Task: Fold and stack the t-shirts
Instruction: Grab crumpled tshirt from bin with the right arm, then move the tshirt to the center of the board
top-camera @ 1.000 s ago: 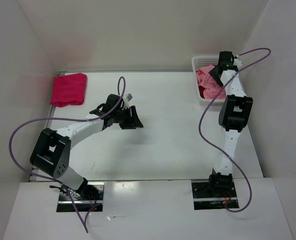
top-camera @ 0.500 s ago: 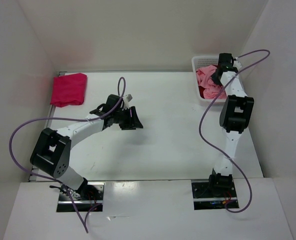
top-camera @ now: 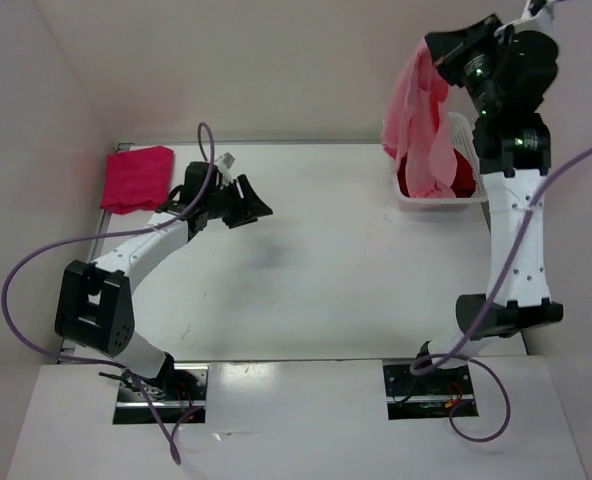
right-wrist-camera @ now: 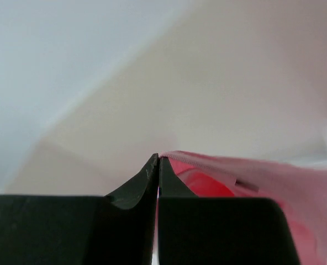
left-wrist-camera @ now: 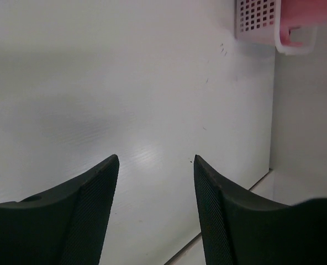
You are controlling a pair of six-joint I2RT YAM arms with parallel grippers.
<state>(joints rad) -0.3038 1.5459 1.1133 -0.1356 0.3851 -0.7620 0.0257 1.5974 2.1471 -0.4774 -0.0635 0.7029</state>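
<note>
My right gripper (top-camera: 436,50) is pinched tight on the light pink t-shirt (top-camera: 421,120): soft cloth, hanging limp in long folds over the white lattice basket (top-camera: 431,203), far right. Dark crimson t-shirt (top-camera: 463,178) is bunched inside it. Magenta t-shirt (top-camera: 136,178) lies folded flat, far left on the smooth white table (top-camera: 356,280). Left gripper (top-camera: 248,205) is parted, its black textured fingers (left-wrist-camera: 91,210) holding nothing.
</note>
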